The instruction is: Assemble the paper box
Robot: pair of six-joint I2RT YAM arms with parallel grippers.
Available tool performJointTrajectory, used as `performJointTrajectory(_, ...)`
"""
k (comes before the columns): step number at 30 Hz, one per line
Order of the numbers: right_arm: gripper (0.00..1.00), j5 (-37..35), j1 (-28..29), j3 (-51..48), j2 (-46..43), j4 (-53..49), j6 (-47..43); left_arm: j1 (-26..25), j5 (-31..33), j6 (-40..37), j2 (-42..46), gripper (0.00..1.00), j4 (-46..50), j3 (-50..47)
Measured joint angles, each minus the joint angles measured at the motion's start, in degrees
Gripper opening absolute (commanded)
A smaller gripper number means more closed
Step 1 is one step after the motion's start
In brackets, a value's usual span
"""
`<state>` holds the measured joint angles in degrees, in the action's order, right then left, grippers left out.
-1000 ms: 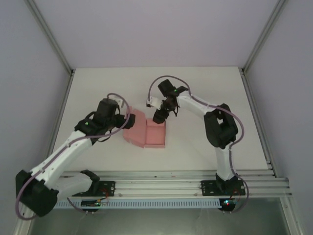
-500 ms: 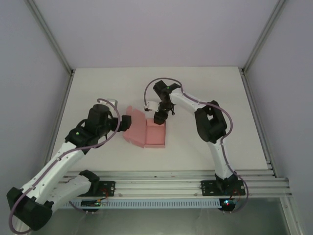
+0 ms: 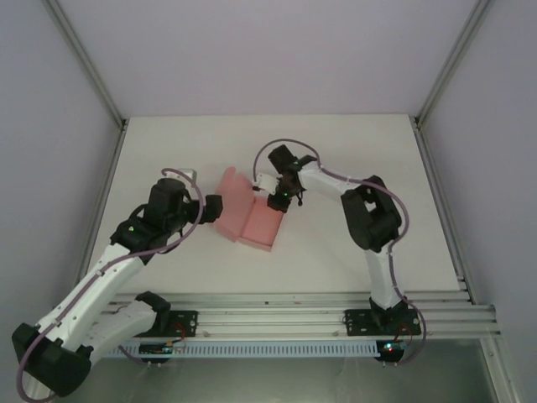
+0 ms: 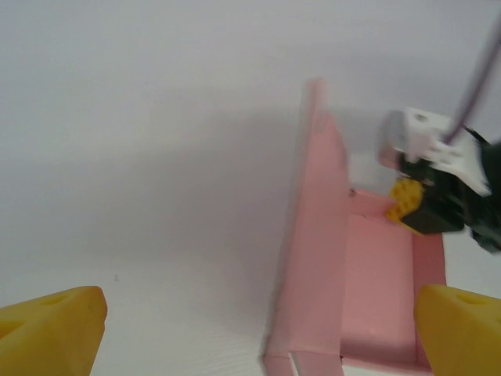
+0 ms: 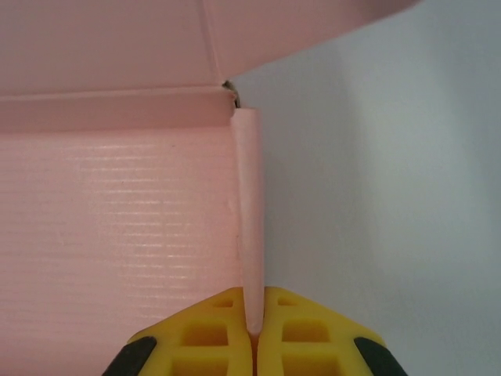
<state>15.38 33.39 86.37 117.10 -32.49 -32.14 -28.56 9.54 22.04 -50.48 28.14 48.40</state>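
- The white table (image 3: 352, 151) is where we find both arms working, inside a pale-walled enclosure with metal framing.
- The left arm (image 3: 109, 260) reaches in from the near-left corner, while the right arm (image 3: 369, 218) folds back on itself and points left towards the table's middle.
- The paper box (image 3: 256, 225) lies on the table between the two arms, a shallow pink tray set at a slant and open on top. From the right wrist (image 5: 117, 204) we see ribbed pink card on the tray's floor.
- A broad flap (image 3: 228, 200) rises from the tray's left side and tilts up off the table. In the left wrist view it stands as a tall pink panel (image 4: 313, 258).
- A low wall (image 5: 249, 211) stands upright along the tray's far edge and runs away from the right wrist camera to a corner.
- The right gripper (image 3: 279, 200) sits at the tray's far-right corner. Its yellow fingers (image 5: 211, 329) are pressed together on that thin wall — pinching the card's near end.
- The left gripper (image 3: 214, 208) hangs just beside the raised flap, its jaws spread wide. Both yellow fingertips (image 4: 55, 321) sit at the bottom corners of its own view — apart from the card.
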Motion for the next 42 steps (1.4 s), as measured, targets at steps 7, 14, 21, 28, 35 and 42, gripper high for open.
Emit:
performJointTrajectory(7,0.00,11.9,-8.9,-19.6,-25.0,24.1,21.4,13.5,-5.1,6.7,2.0,1.00,-5.6,-4.7)
performJointTrajectory(14,0.00,20.1,-6.8,-26.6,-33.4,43.3,38.8,15.2,-27.2,9.6,-13.2,1.00,-23.5,-7.9)
performJointTrajectory(21,0.00,20.7,-1.6,-28.0,-32.0,45.3,44.5,8.4,-37.9,8.2,-24.7,1.00,-32.0,-3.0)
performJointTrajectory(28,0.00,9.8,3.3,-25.3,-31.1,38.0,40.4,8.2,-40.3,8.0,-28.2,1.00,-35.3,-2.0)
performJointTrajectory(35,0.00,-16.5,12.0,-14.5,-23.8,25.4,36.2,8.2,-35.3,8.5,-32.8,1.00,-31.5,-0.2)
performJointTrajectory(42,0.00,-40.7,19.1,-6.9,-16.8,17.3,36.0,7.9,-31.6,7.1,-36.0,1.00,-26.6,2.9)
